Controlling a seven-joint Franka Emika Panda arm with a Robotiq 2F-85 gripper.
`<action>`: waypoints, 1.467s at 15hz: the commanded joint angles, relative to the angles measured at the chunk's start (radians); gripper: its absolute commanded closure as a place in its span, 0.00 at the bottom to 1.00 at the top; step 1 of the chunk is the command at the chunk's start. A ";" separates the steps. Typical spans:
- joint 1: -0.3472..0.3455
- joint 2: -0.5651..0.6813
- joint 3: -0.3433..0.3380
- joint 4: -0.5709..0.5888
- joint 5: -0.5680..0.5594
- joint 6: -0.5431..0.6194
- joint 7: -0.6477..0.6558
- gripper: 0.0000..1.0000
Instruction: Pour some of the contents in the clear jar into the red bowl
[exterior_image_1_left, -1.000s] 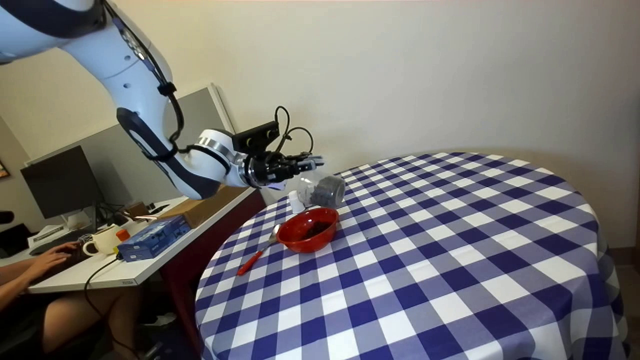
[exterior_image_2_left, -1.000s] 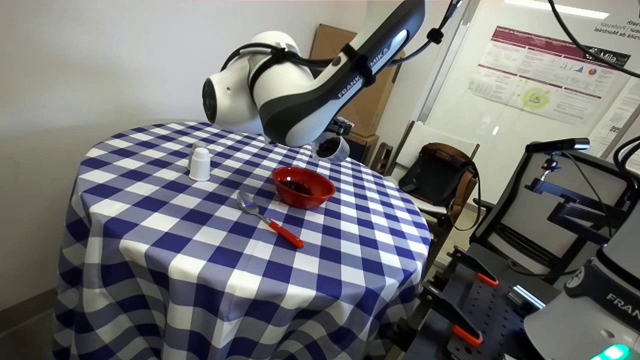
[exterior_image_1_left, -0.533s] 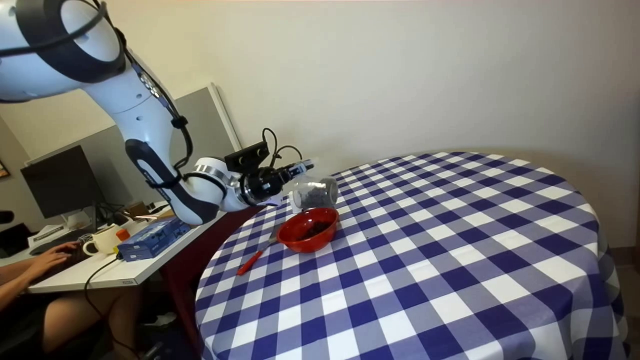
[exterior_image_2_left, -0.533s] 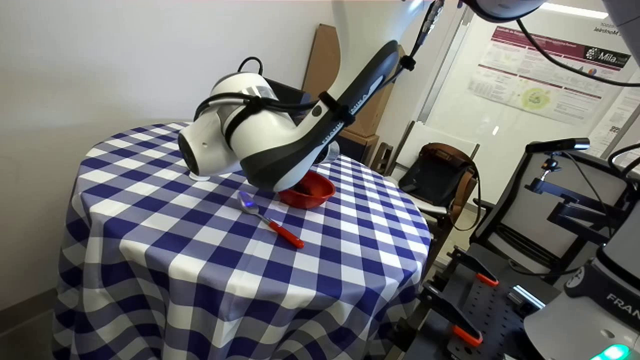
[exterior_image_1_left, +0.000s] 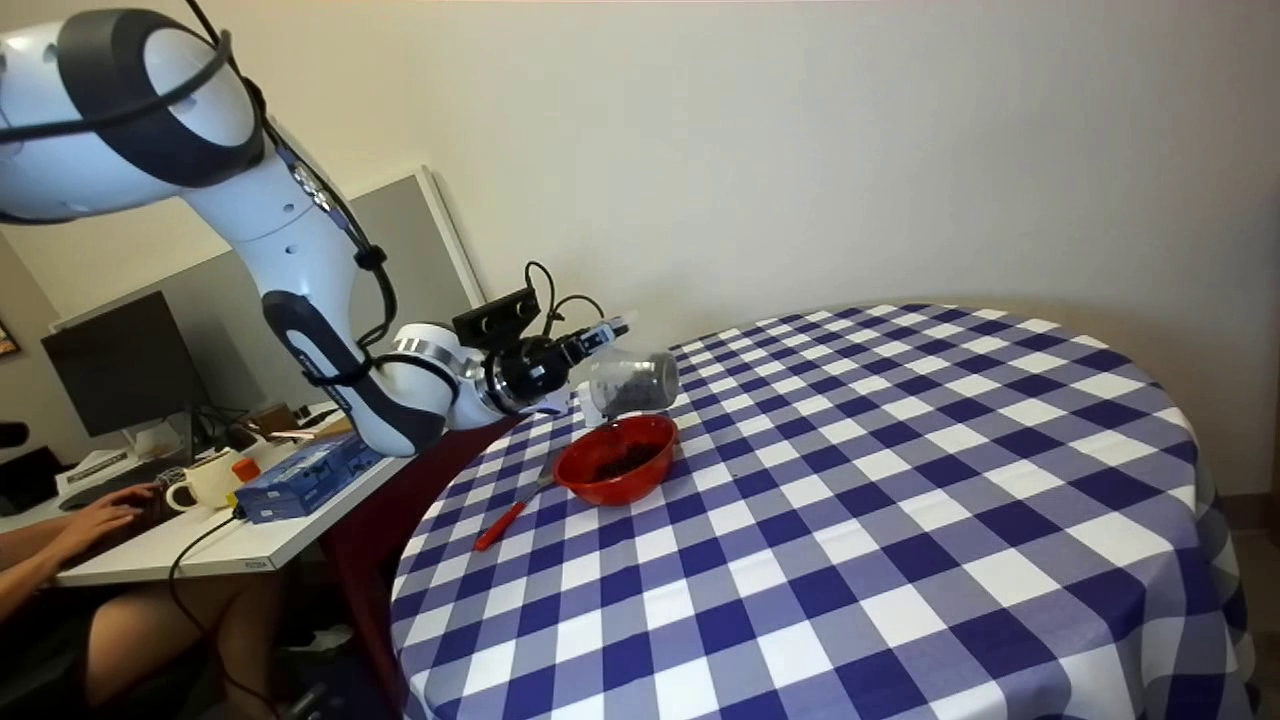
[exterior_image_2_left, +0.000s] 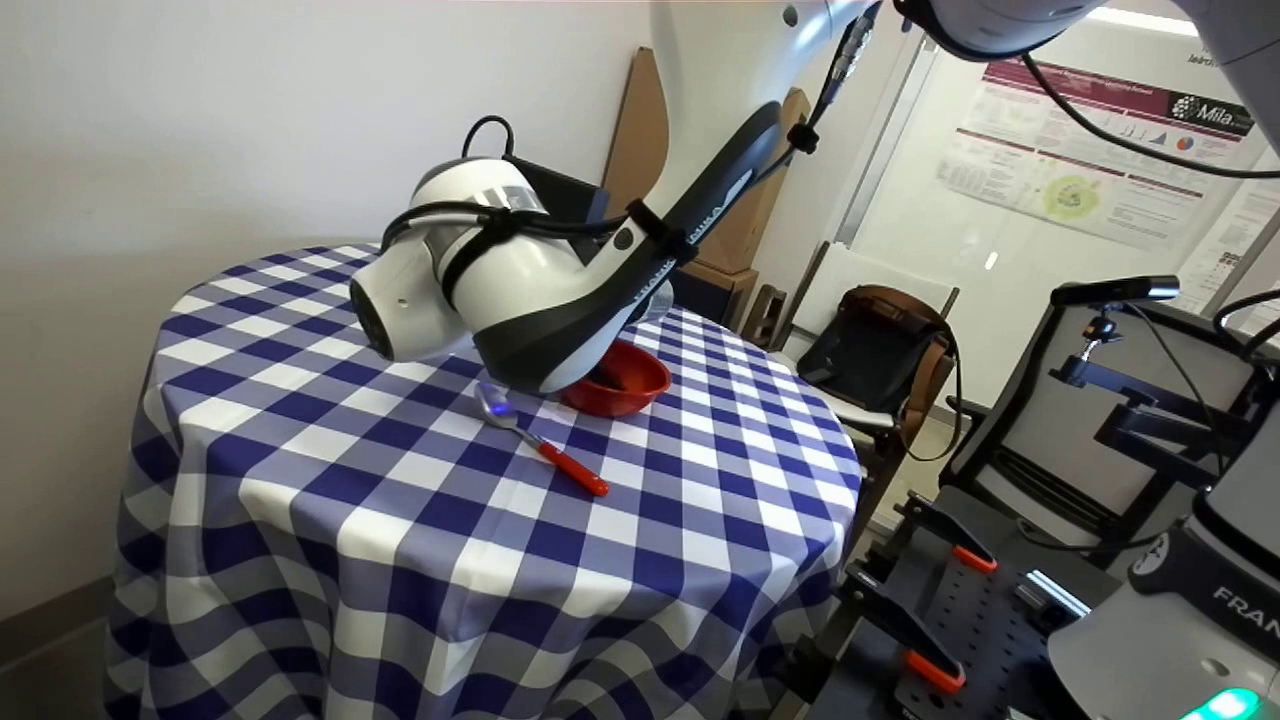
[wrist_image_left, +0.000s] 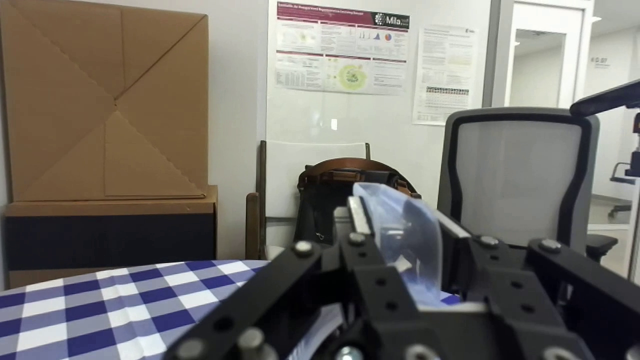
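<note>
My gripper (exterior_image_1_left: 604, 334) is shut on the clear jar (exterior_image_1_left: 640, 384) and holds it on its side just above the far rim of the red bowl (exterior_image_1_left: 617, 487). Greyish contents show through the jar wall. A dark heap of contents lies in the bowl. In the wrist view, a see-through part of the jar (wrist_image_left: 415, 245) sits between the fingers of the gripper (wrist_image_left: 399, 215). In an exterior view the arm hides the gripper and part of the red bowl (exterior_image_2_left: 640, 385); only the end of the jar (exterior_image_2_left: 657, 303) shows.
A spoon with a red handle (exterior_image_1_left: 500, 526) lies beside the bowl, also seen in an exterior view (exterior_image_2_left: 572, 470). A white bottle-like object (exterior_image_1_left: 588, 405) stands behind the bowl and jar. A checkered cloth (exterior_image_1_left: 850, 520) covers the round table. A desk with a blue box (exterior_image_1_left: 310, 478) stands alongside.
The arm has swung and its wrist has lowered. The jar has turned and shifted slightly left in an exterior view. The dark heap in the bowl looks a little wider.
</note>
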 joint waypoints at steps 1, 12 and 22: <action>-0.046 0.004 0.027 0.051 0.026 0.007 -0.078 0.92; -0.206 -0.127 0.098 0.033 0.233 0.266 -0.260 0.92; -0.410 -0.379 0.076 -0.091 0.499 0.689 -0.575 0.92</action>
